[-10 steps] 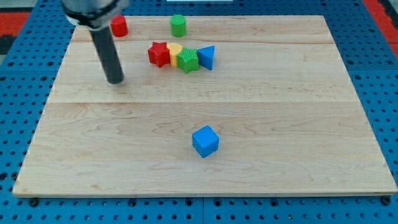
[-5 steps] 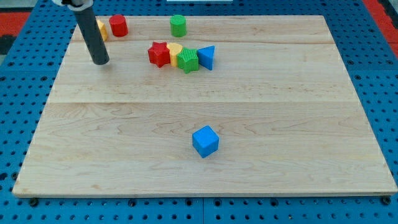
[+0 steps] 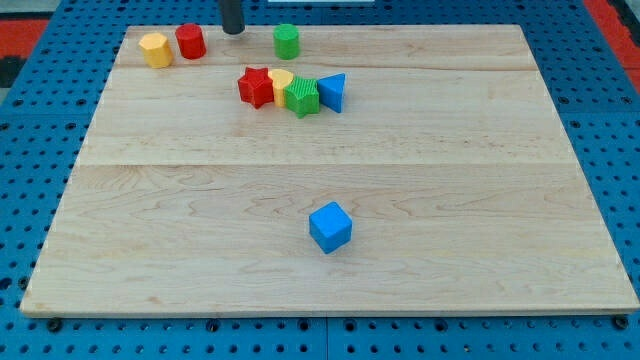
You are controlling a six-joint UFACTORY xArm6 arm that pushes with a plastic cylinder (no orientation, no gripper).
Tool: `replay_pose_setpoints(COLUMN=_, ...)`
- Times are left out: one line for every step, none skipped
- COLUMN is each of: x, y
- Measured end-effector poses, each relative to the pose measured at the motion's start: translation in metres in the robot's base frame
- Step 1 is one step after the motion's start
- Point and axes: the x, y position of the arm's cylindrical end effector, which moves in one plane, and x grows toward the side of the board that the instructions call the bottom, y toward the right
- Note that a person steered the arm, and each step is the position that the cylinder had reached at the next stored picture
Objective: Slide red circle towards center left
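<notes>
Near the board's [image 3: 420, 150] top-left corner stands the red circle [image 3: 190, 41], an upright round block. Touching or almost touching it on the view's left is a yellow block [image 3: 155, 49], roughly hexagonal. To the circle's right, at the board's top edge, my tip [image 3: 233, 31] rests apart from it, between the circle and a green cylinder [image 3: 287, 41] farther right; it touches neither. No jaws exist on this rod, so nothing is pinched or held, and only its short lower end shows, standing upright while the rest runs out of the view's top. Below and to the right of the circle sits a tight row: a red star [image 3: 256, 86], a yellow piece [image 3: 281, 79] half hidden behind its neighbours, a green block [image 3: 301, 97] and a blue triangle [image 3: 333, 92]. Well apart from the circle, toward the view's bottom and right, lies a blue cube [image 3: 330, 226].
</notes>
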Motion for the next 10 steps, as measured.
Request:
replay_pose_setpoints(x=0.0, y=-0.051)
replay_pose_setpoints(x=0.0, y=-0.095)
replay_pose_setpoints(x=0.006, y=-0.089)
replay_pose_setpoints(x=0.039, y=-0.049)
replay_pose_setpoints(x=0.079, y=-0.023)
replay_pose_setpoints(x=0.081, y=-0.016)
replay_pose_setpoints(x=0.067, y=0.0)
replay_pose_setpoints(x=0.084, y=0.02)
replay_pose_setpoints(x=0.085, y=0.02)
replay_pose_setpoints(x=0.088, y=0.019)
